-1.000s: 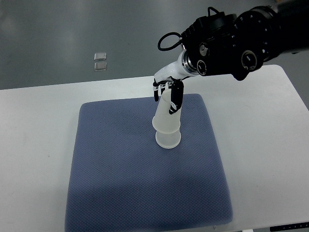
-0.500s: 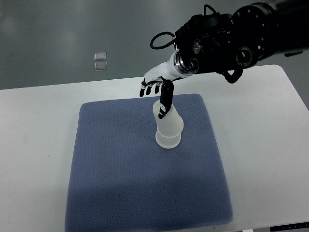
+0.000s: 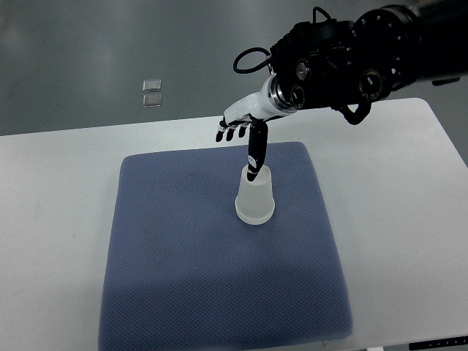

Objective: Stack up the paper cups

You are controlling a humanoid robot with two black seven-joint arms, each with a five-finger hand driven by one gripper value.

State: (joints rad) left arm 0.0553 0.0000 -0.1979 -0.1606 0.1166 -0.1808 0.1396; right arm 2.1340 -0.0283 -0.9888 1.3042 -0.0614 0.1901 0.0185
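Below our right hand (image 3: 241,130) lies the blue textured mat (image 3: 183,256) on the white table (image 3: 58,219). On the mat, under our thumb, stands the upturned translucent white paper cup stack (image 3: 255,196). Fingers spread, gripping nothing; next we lift clear.

Translucent white cup (image 3: 255,199), dotted blue-grey mat (image 3: 183,263)

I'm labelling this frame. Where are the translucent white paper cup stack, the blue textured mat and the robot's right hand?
translucent white paper cup stack (image 3: 256,199), top view, side wall
blue textured mat (image 3: 190,270), top view, bare centre
right hand (image 3: 241,123), top view, palm
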